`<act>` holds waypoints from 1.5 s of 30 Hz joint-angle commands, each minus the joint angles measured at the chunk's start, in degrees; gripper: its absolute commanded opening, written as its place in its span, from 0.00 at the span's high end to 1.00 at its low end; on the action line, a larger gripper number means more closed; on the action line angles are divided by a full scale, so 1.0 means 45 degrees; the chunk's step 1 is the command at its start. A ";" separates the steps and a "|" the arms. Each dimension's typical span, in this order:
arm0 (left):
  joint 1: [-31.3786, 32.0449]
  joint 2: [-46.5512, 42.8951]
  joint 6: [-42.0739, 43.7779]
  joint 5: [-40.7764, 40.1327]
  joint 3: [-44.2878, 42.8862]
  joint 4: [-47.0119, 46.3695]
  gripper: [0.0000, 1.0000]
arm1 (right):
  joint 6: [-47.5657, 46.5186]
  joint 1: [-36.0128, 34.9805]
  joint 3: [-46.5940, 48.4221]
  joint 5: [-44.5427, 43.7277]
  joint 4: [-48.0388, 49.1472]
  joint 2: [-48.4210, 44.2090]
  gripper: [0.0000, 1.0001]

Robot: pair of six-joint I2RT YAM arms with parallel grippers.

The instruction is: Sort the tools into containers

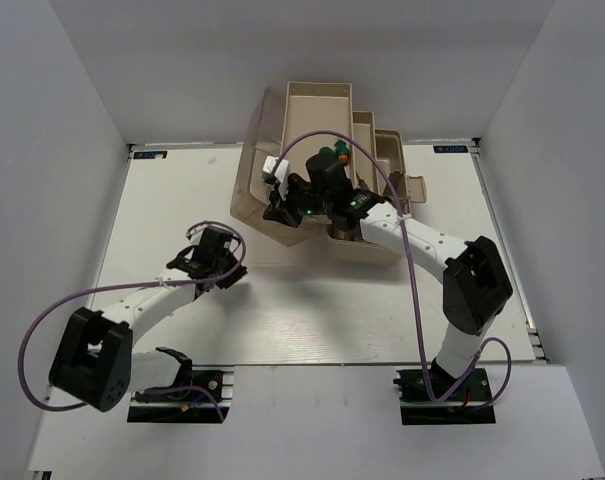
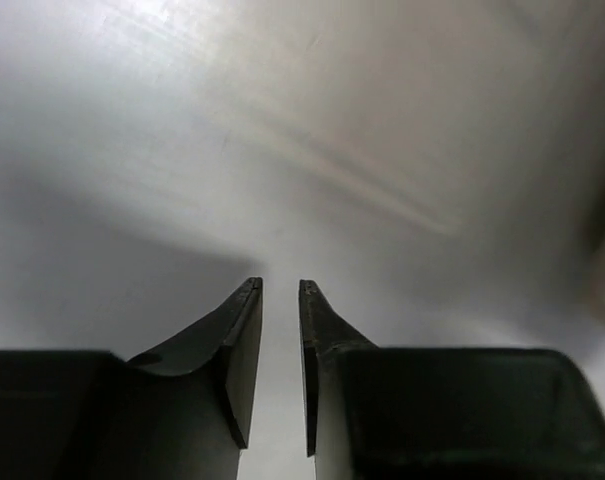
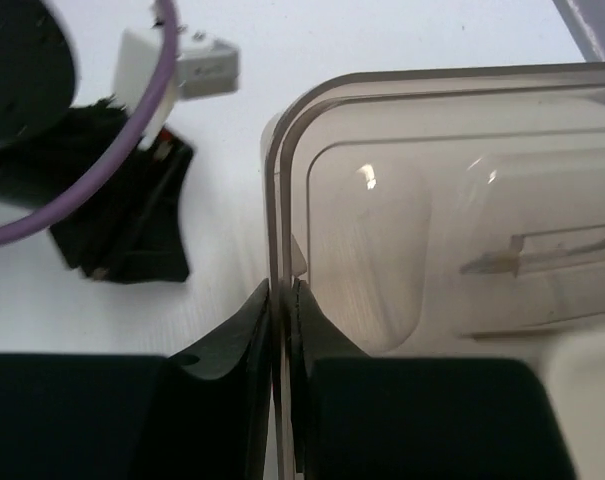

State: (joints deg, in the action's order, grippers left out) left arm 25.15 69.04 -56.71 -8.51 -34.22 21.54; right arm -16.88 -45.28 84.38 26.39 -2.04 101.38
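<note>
Up at the far side of the worktop (image 1: 312, 310), the right pincer (image 3: 280, 285) is pinched on the rim of the toolbox's see-through brown lid (image 3: 452, 220), one finger on each side of the edge. The lid leans out to the left of the beige trays (image 1: 317, 105). A green-handled screwdriver (image 1: 326, 153) lies in one tray, half hidden by the right arm. The left pincer (image 2: 280, 287) hangs over bare worktop, well apart from the toolbox, its fingers (image 2: 237, 340) a narrow gap apart and holding nothing.
</note>
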 commanded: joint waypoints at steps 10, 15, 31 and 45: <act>-0.2052 0.2042 0.0531 0.1286 -0.2767 -0.1916 0.56 | 0.1115 0.0491 -0.0624 0.2511 0.2738 -0.1983 1.00; -0.2715 0.2159 0.0649 0.2007 -0.2943 -0.2226 0.52 | 0.1895 0.0803 -0.0841 0.3372 0.3325 -0.2315 1.00; -0.3419 0.4971 0.1938 0.6560 -0.4817 -0.4787 0.50 | 0.3285 0.1116 -0.0176 0.8196 0.2271 -0.1827 1.00; -0.3420 0.5733 0.1938 0.7633 -0.5207 -0.5313 0.49 | 0.0182 0.0901 -0.0138 0.8881 -0.1883 -0.1826 0.52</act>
State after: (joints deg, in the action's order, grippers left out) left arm 9.87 95.07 -48.66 23.09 -54.94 -0.03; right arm -14.17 -39.94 79.29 56.12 -6.55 97.17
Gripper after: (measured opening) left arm 0.514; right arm 0.420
